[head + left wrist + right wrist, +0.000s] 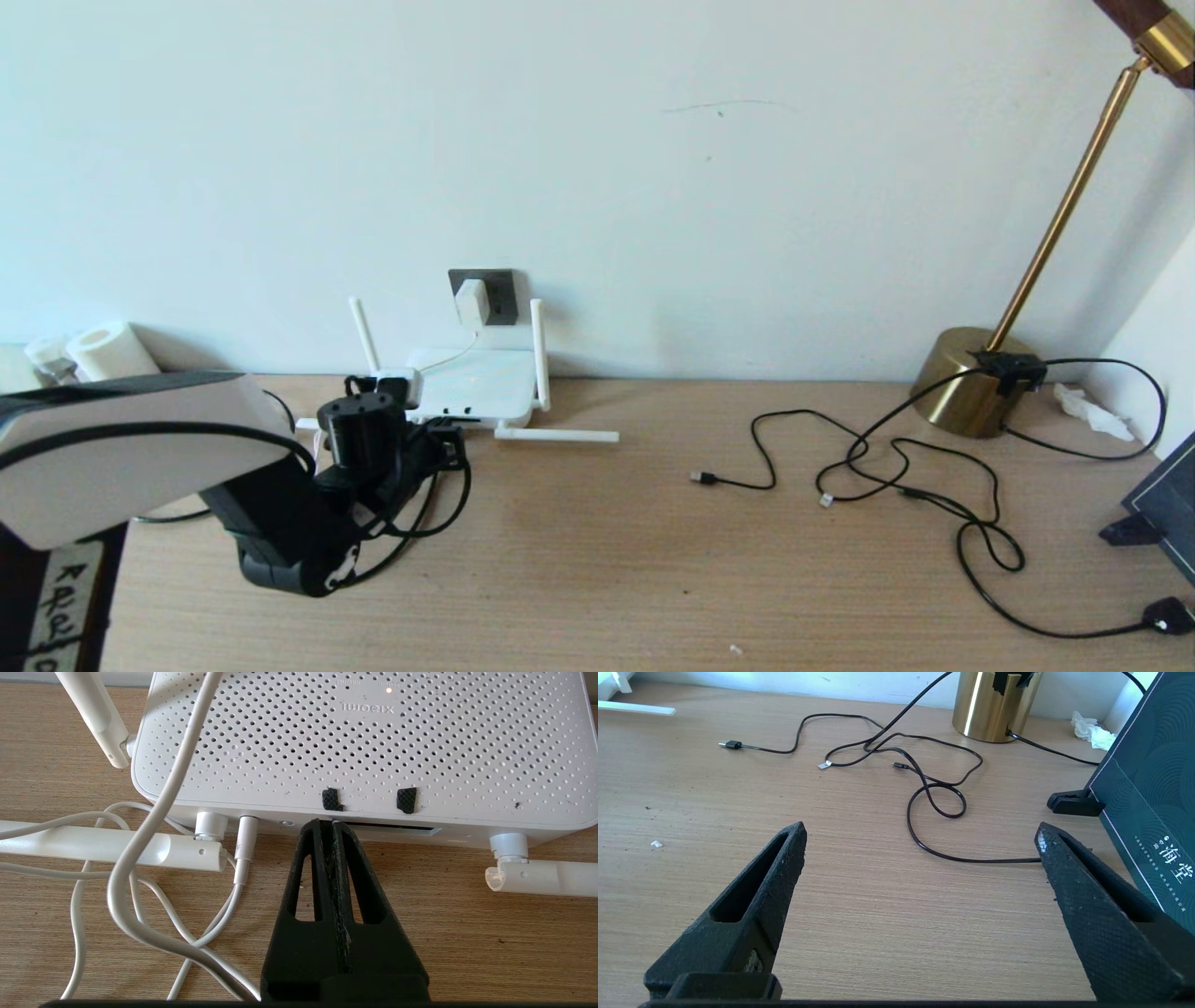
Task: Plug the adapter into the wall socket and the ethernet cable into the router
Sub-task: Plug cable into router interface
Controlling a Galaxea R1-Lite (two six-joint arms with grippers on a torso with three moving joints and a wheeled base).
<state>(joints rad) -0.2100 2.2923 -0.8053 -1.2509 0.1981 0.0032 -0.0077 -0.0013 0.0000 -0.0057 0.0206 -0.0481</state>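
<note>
Pale wall rises behind a wooden table (pixel 653 560), and on that wall the dark grey wall socket (pixel 495 294) already carries the white adapter (pixel 471 303), whose thin white cord (pixel 448 355) drops to the router (pixel 471 383). That router lies flat against the wall with two antennas upright and two (pixel 557 435) lying on the table. In the left wrist view the left pincer (pixel 332 823) has its fingers pressed together, tips touching the router's port edge just below two small black tabs; whether anything sits between them I cannot tell. White cord loops lie beside it, one plugged into the router's edge. The ethernet cable cannot be made out for certain near the arm. The right pincer (pixel 920 835) hangs wide open above bare table, near thin black cords (pixel 924 779), a brass lamp base (pixel 994 704) and a dark green box (pixel 1148 788).
</note>
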